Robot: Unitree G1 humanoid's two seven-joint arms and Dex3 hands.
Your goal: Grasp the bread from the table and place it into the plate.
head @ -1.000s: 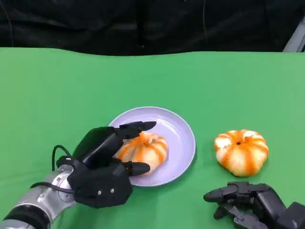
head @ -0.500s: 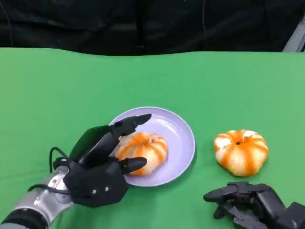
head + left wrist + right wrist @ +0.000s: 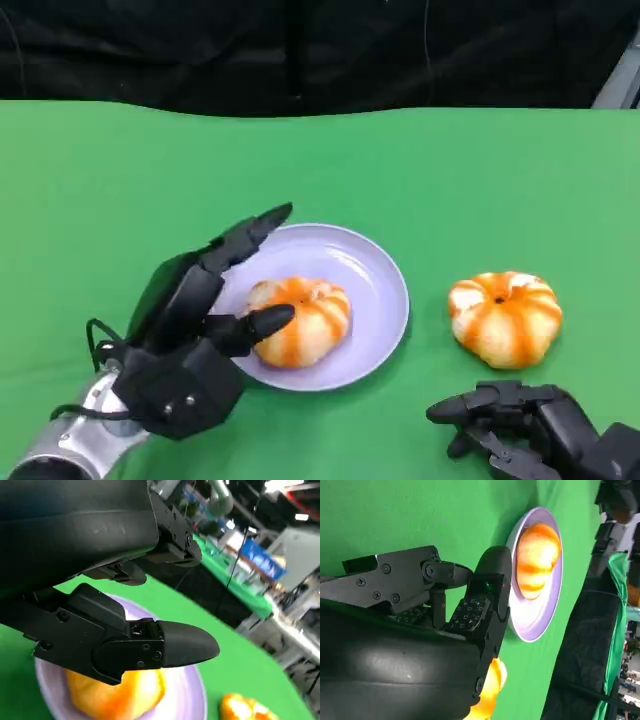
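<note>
You have 2 orange-and-white striped breads on the green table [image 3: 480, 170]. 1 bread [image 3: 305, 320] lies in the lilac plate [image 3: 375, 275], toward the plate's 7 o'clock side. The second bread [image 3: 506, 317] sits on the bare cloth at the plate's 3 o'clock, apart from its rim.

Your left hand [image 3: 195, 330] is at the plate's 8 o'clock edge. Its fingers are spread wide and hold nothing: the long fingers [image 3: 245, 238] point toward 1 o'clock over the plate's rim, and the thumb tip [image 3: 268, 320] hovers above the plated bread's left part. In the left wrist view the thumb [image 3: 170, 647] hangs over the plate [image 3: 192, 690] and the bread [image 3: 117, 692] in it, with the second bread [image 3: 245, 707] off to the side.

Your right hand [image 3: 530, 425] rests low at the second bread's 6 o'clock, not touching it, fingers loosely curled toward 9 o'clock and holding nothing. The right wrist view shows its fingers [image 3: 475, 612] bent and empty, the second bread [image 3: 490, 690] close beside the hand, and the plate [image 3: 540, 620] with its bread [image 3: 537, 557] beyond.
</note>
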